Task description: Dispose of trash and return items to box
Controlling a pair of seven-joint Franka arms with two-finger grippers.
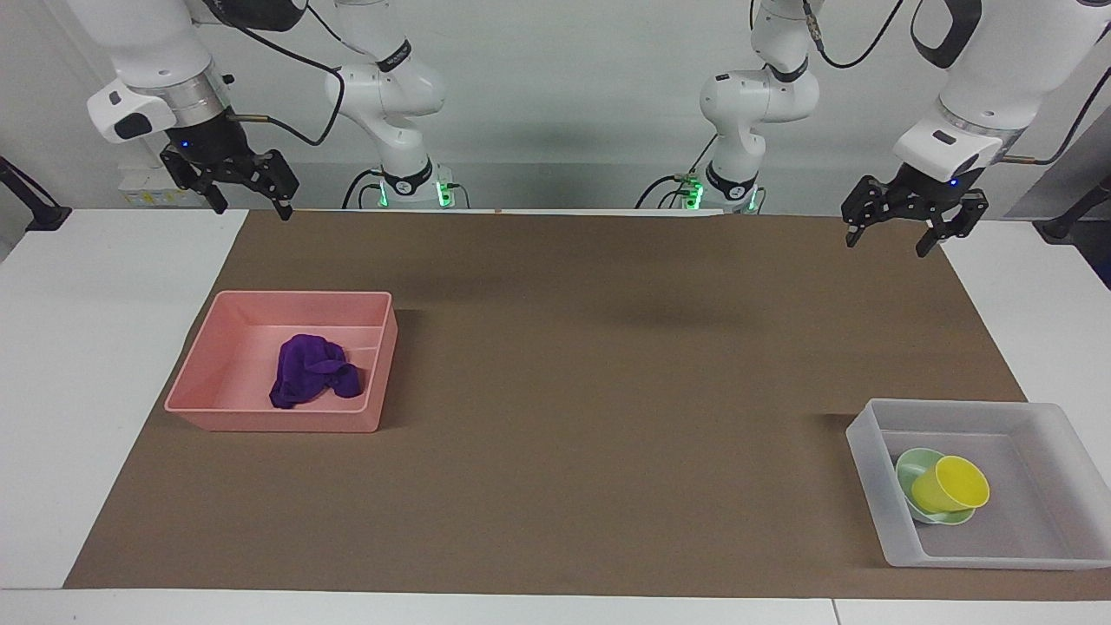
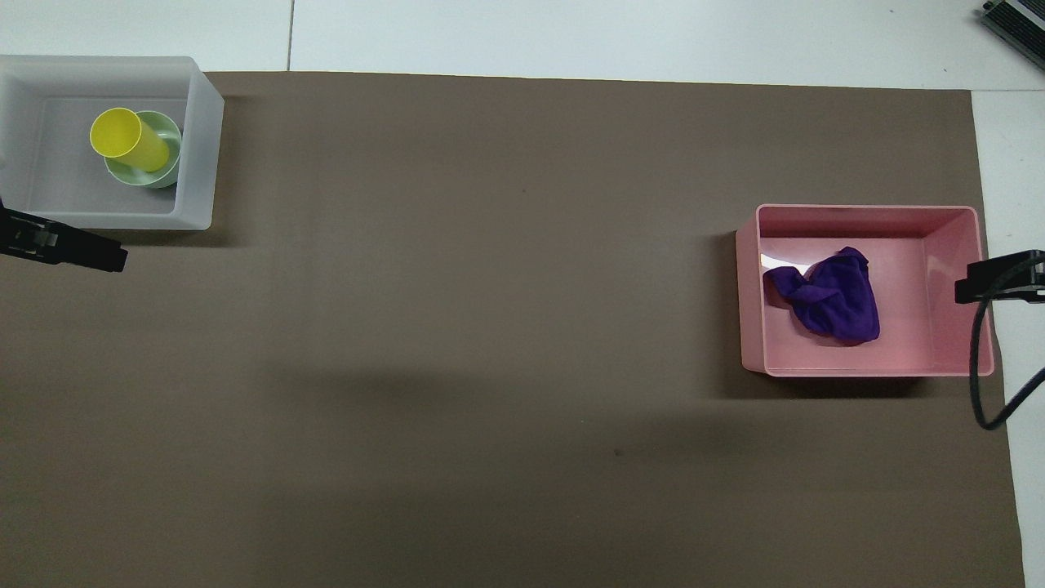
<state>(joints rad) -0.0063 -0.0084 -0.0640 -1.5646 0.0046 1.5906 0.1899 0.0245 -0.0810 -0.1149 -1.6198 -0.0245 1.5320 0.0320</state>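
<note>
The trash, a purple cloth wad point(image 1: 312, 371) point(image 2: 829, 296), lies in the pink tray point(image 1: 200, 395) point(image 2: 955, 351) toward the right arm's end of the table. The yellow cup point(image 1: 950, 484) point(image 2: 126, 139) leans tilted in the mint-green bowl point(image 1: 910, 466) point(image 2: 167, 126), both inside the translucent box point(image 1: 868, 451) point(image 2: 200, 147) toward the left arm's end. My left gripper point(image 1: 889, 237) hangs open and empty in the air over the mat beside the translucent box. My right gripper point(image 1: 250, 207) hangs open and empty above the pink tray's outer side.
A brown mat point(image 1: 608, 391) point(image 2: 490, 327) covers most of the white table point(image 1: 87, 347). A black cable point(image 2: 980, 384) loops down from the right arm beside the pink tray.
</note>
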